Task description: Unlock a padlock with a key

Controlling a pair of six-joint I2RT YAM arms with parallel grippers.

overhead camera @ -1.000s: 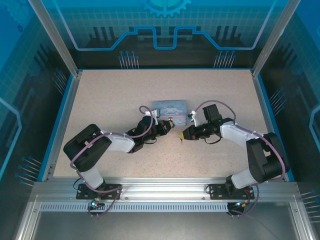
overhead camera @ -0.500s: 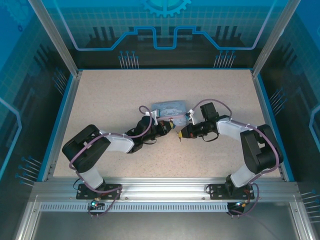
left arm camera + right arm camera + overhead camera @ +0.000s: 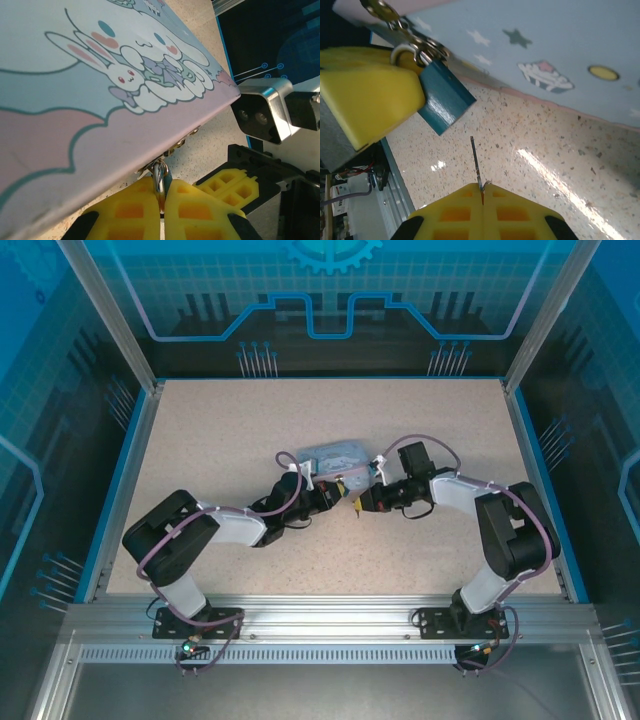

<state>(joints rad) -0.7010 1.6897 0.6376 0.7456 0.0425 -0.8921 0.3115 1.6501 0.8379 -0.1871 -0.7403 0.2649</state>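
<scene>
The one container is a pale lilac-blue tin (image 3: 338,454) with cartoon rabbits and stars printed on it; its lid is down, so what it holds cannot be told. It lies near the middle of the table (image 3: 220,430), just beyond the two fingertips. From the small brass-coloured clasp (image 3: 380,9) on its edge hangs the padlock (image 3: 442,100), a tiny glossy teal block with a thin silvery shackle (image 3: 406,49) threaded through the clasp ring. The left gripper (image 3: 161,194) has its yellow pads pinched tight on that shackle, right under the tin's edge. The right gripper (image 3: 482,192) is clamped on the key (image 3: 475,162), a thin grey sliver jutting at an angle from between its pads, pointing down toward the near side, close to the padlock body but not touching. The table is speckled beige and catches a bright glare. Dark panels with glowing blue line patterns (image 3: 330,300) wall it in, and an aluminium rail (image 3: 330,625) runs along the near edge
</scene>
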